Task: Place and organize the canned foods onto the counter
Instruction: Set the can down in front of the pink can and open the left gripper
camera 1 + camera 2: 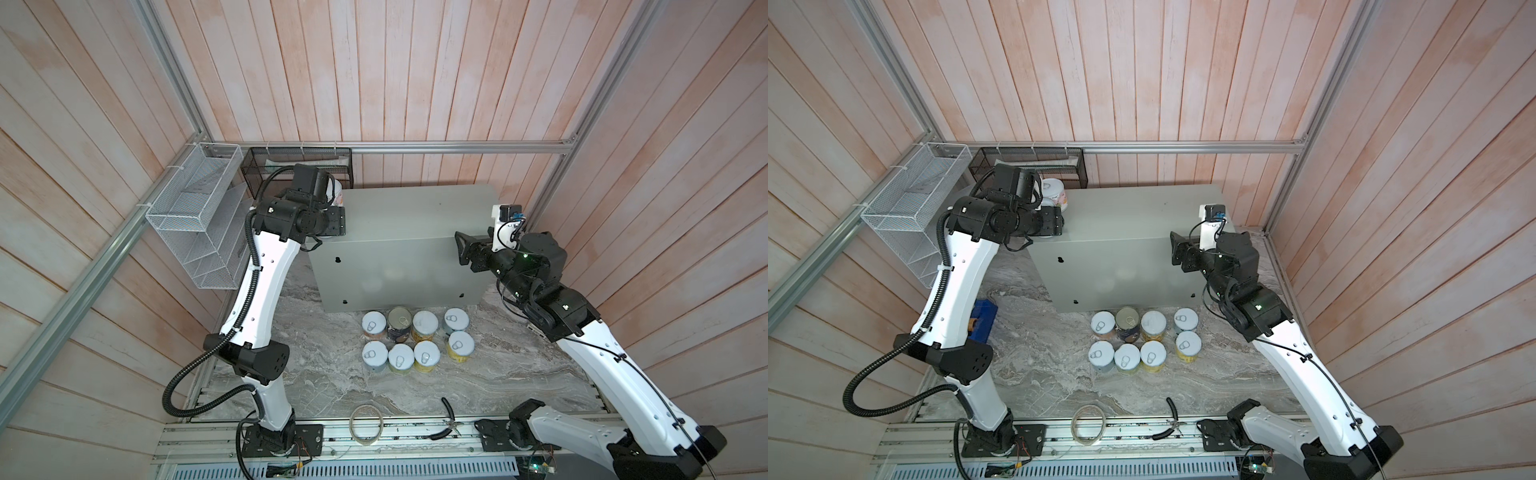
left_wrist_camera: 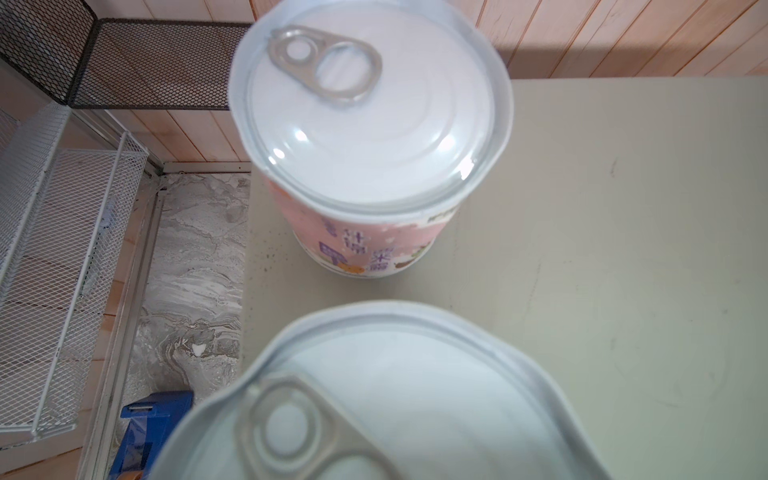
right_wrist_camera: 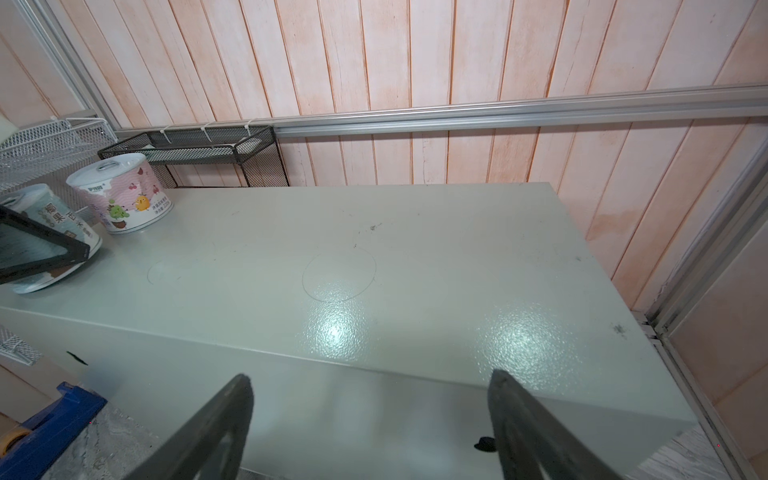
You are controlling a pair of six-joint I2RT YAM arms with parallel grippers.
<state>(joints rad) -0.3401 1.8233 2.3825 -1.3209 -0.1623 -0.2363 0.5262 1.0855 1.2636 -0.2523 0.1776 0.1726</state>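
- The left fingers point(image 3: 41, 249) are closed on a short teal-labelled tin can point(image 3: 54, 216) with a silver pull-tab lid; its base looks to rest on the counter point(image 3: 415, 270), a large pale grey-green metal box, at its far left corner.
- Just behind it, toward the wall, stands a short pink-labelled can point(image 3: 124, 195), upright; the two are close, though I cannot tell whether they touch.
- The right fingers point(image 3: 220, 424) stand wide apart with nothing between them; they hover by the counter's right front edge.
- Down in front of the counter, eight more cans point(image 1: 424, 324) wait in two rows on the grey marble-patterned surface point(image 1: 332, 374); all are upright, lids up; one is a taller dark navy can point(image 1: 399, 324).
- The next move, I judge, turns on this: those cans lie below the right fingers and toward the robot's base, long axes vertical; the right arm is free and nearer their right-hand column; the left arm is busy at the far corner.
- So a reach down from the right looks natural, with the fingers straddling a can's sides.
- By my count two cans are up and eight remain; most of the counter's top shows bare.
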